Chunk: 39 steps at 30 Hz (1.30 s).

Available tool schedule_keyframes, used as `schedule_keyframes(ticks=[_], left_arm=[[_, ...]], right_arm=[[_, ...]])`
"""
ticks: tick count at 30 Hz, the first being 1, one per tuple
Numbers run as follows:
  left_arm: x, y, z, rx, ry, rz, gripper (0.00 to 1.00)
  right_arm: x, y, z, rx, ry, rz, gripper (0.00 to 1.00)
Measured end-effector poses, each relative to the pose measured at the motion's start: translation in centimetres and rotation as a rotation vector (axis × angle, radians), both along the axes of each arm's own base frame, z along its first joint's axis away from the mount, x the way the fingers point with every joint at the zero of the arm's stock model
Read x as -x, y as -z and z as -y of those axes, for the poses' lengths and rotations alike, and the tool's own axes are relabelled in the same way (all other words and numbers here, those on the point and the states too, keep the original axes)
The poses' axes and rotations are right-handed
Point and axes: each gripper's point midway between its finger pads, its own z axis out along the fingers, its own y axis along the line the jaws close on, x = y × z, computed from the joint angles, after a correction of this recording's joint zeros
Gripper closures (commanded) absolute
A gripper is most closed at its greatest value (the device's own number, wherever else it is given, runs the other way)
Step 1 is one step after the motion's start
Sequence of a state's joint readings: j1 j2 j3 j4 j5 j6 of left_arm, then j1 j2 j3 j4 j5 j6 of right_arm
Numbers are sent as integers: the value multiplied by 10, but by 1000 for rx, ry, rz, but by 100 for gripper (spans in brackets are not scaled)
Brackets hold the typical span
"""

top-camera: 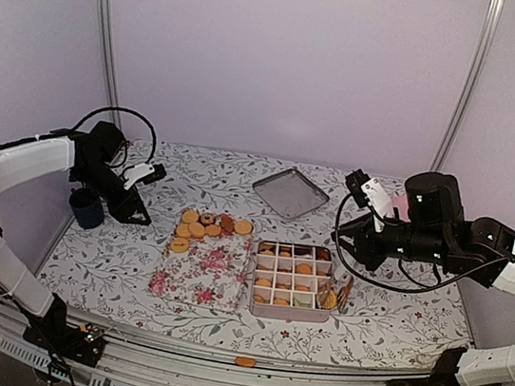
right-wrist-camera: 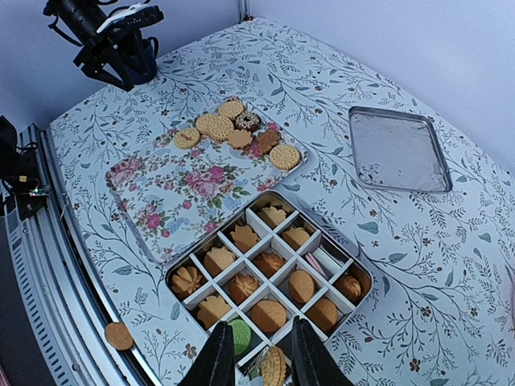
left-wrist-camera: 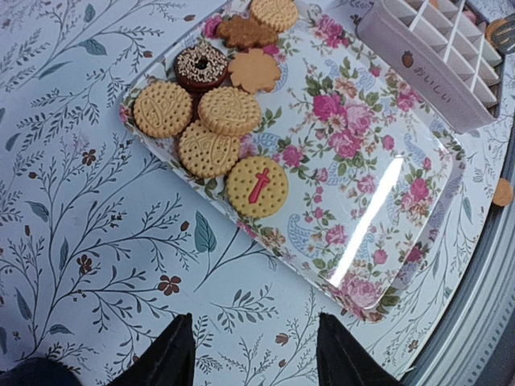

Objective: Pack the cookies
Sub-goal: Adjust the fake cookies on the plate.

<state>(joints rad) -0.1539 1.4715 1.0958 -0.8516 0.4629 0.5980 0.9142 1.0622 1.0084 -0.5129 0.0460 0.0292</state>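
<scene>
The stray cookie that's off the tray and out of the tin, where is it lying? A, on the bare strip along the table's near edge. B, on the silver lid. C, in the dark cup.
A: the stray cookie lies alone on the bare strip, just past the floral cloth.

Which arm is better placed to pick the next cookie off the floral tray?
Left, probably. The left gripper is open and hangs just short of the cookies on the floral tray, facing them. The right gripper is over the tin, farther off.
</scene>
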Motion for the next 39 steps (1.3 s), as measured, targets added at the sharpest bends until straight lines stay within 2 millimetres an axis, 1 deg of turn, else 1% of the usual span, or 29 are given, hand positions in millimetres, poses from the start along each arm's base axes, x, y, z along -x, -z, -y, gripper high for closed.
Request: schedule_keyframes(ticks=[9, 15, 18, 21, 29, 36, 39], left_arm=[[0, 0, 0, 0, 0, -2, 47], [0, 0, 0, 0, 0, -2, 48], [0, 0, 0, 0, 0, -2, 48], [0, 0, 0, 0, 0, -2, 48], [0, 0, 0, 0, 0, -2, 48], [0, 0, 0, 0, 0, -2, 48], [0, 0, 0, 0, 0, -2, 48]], right_arm=[[2, -2, -2, -3, -17, 1, 83], [3, -16, -5, -16, -45, 32, 84], [3, -23, -6, -23, -53, 47, 86], [2, -23, -6, -20, -56, 50, 88], [1, -23, -5, -13, -48, 58, 97], [-2, -23, -3, -9, -31, 67, 99], [-2, -21, -2, -5, -29, 64, 100]])
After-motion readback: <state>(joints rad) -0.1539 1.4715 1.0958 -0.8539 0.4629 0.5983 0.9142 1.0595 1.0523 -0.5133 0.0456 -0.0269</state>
